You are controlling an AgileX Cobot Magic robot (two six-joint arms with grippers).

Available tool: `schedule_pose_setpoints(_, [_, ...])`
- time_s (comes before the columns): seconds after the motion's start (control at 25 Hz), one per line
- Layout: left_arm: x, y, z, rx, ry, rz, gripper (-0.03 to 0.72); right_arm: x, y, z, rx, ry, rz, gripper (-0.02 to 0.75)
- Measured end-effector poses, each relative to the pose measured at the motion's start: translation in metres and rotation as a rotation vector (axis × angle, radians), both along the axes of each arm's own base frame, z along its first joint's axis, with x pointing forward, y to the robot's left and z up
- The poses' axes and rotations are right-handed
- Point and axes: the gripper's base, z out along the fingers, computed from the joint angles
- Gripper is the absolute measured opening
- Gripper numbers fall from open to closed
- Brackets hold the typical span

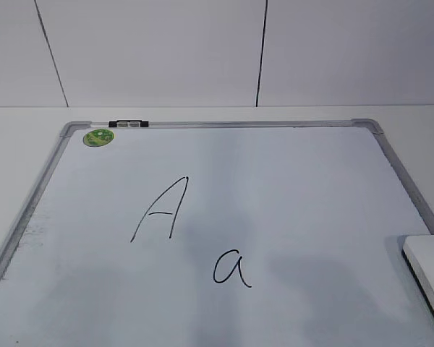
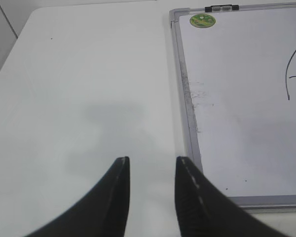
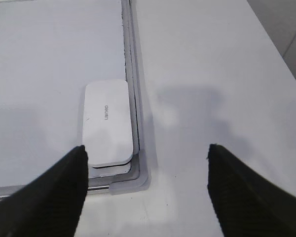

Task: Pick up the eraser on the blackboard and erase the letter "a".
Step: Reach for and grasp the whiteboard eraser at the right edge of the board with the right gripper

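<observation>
The blackboard (image 1: 311,188) is a white board with a grey frame lying flat on the table. The small letter "a" (image 1: 231,269) is written near its front middle, below a capital "A" (image 1: 161,210). The white eraser (image 1: 428,266) lies on the board's near right corner, against the frame. In the right wrist view the eraser (image 3: 107,121) sits just ahead of my right gripper (image 3: 147,150), which is open wide and empty above the board's corner (image 3: 133,180). My left gripper (image 2: 153,160) hangs over bare table left of the board's frame (image 2: 187,98), its jaws apart with nothing between them.
A round green sticker (image 1: 98,136) and a black-and-silver clip (image 1: 128,124) sit at the board's far left corner. White table (image 3: 212,74) surrounds the board on both sides. A panelled wall stands behind. Neither arm shows in the exterior view.
</observation>
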Motion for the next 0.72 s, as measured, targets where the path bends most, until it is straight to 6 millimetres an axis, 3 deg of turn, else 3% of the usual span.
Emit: schedule_pose_setpoints(0.72, [0.0, 0.0, 0.0, 0.0, 0.0, 0.0, 0.235, 0.0002, 0.0002, 0.0, 0.005, 0.0, 0.027, 0.576])
